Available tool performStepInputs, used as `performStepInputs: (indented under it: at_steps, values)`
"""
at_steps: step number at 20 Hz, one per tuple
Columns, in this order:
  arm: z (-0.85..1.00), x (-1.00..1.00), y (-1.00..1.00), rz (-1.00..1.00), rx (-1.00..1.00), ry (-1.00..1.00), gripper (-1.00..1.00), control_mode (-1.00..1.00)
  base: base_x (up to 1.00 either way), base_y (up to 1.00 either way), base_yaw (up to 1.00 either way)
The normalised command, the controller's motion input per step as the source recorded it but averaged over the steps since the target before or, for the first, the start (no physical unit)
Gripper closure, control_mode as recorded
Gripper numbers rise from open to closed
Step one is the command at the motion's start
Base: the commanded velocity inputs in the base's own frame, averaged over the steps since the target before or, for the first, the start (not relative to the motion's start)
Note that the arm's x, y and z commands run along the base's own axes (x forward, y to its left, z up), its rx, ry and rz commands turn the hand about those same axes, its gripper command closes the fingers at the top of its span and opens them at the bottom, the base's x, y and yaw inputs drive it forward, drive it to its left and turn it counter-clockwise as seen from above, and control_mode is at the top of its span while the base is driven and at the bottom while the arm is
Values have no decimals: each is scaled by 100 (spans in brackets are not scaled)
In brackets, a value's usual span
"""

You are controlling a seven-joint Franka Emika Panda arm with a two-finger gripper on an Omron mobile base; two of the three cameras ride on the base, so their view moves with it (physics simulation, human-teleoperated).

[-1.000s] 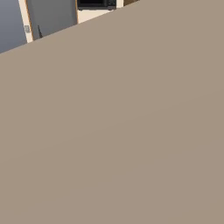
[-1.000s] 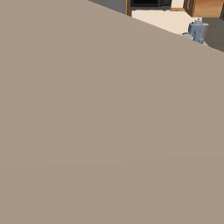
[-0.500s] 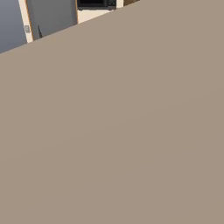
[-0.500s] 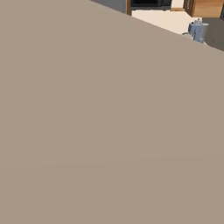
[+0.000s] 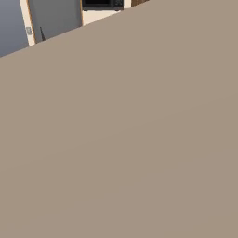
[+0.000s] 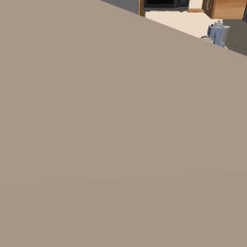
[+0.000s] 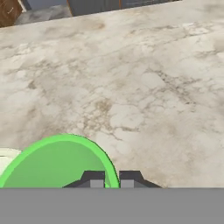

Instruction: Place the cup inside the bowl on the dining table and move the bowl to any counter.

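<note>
Green fills the lower left of the hand view: the cup (image 7: pixel 54 164), seen from above, with its bright rim arcing up and round to pass straight between the two dark fingertips (image 7: pixel 92 178). The pincer (image 7: pixel 112 180) sits astride that rim, one tip inside the cup's mouth and the other just outside it, with only a narrow gap between them; the tips look closed on the cup's wall, gripping it at the right side of the rim. At the far left edge, touching the cup's outline, a sliver of pale cream shows, which may be the bowl (image 7: pixel 6 159), though too little of it is visible to be sure.

Under and beyond the cup lies the bench (image 7: pixel 144 87), a mottled grey-beige stone top with darker veins and patches, running away to a far edge near the top of the hand view. Past that edge are dark grey panels and, in the far left corner, a bit of brown wood.

Both base views are taken up by a flat taupe surface (image 5: pixel 121 139) that slants across each picture. Above it, in the left base view, stand grey panels with a pale frame and a black appliance (image 5: pixel 102 4). In the right base view the same black appliance appears at the top, with a wooden cabinet (image 6: pixel 226 8) to its right and a small blue-grey object (image 6: pixel 217 34) on a pale top.
</note>
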Motion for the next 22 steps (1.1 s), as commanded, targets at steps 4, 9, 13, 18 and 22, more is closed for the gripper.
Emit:
performStepInputs:
  at_steps: [4, 9, 13, 18, 22]
  values:
    - [24, -4, 34, -10, 12, -11, 100, -100, 0, 0, 0]
    - [23, -19, 47, -5, 10, -11, 100, -100, 0, 0, 0]
    - [18, -51, 46, -2, 6, -3, 100, -100, 0, 0, 0]
    - [13, -73, 28, 0, 4, 0, 100, -100, 0, 0, 0]
    - [5, -63, 24, 0, 6, 0, 100, -100, 0, 0, 0]
